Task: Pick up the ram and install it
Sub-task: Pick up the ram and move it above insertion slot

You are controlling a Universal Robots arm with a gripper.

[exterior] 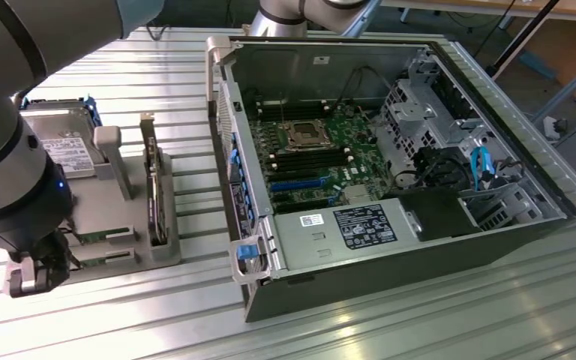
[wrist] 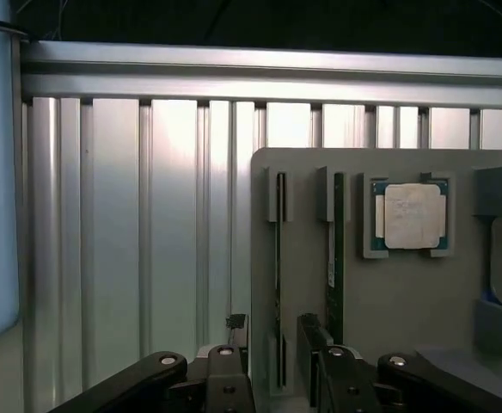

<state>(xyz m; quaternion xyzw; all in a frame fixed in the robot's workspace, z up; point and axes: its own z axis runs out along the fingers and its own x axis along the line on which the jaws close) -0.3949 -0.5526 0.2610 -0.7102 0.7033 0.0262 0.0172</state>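
The arm [exterior: 8,172] points straight down, jaws spread wide above the ram [wrist: 279,258] in its holder [wrist: 388,301].

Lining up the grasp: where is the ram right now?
The ram stands on edge in the grey tray at the exterior view's left, beside the computer case; its twin stands between it and the processor chip.

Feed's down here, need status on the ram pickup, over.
Gripper open over the tray. Ram not held, standing in its tray slot beside second stick, in line with the finger gap. Nothing covering them.
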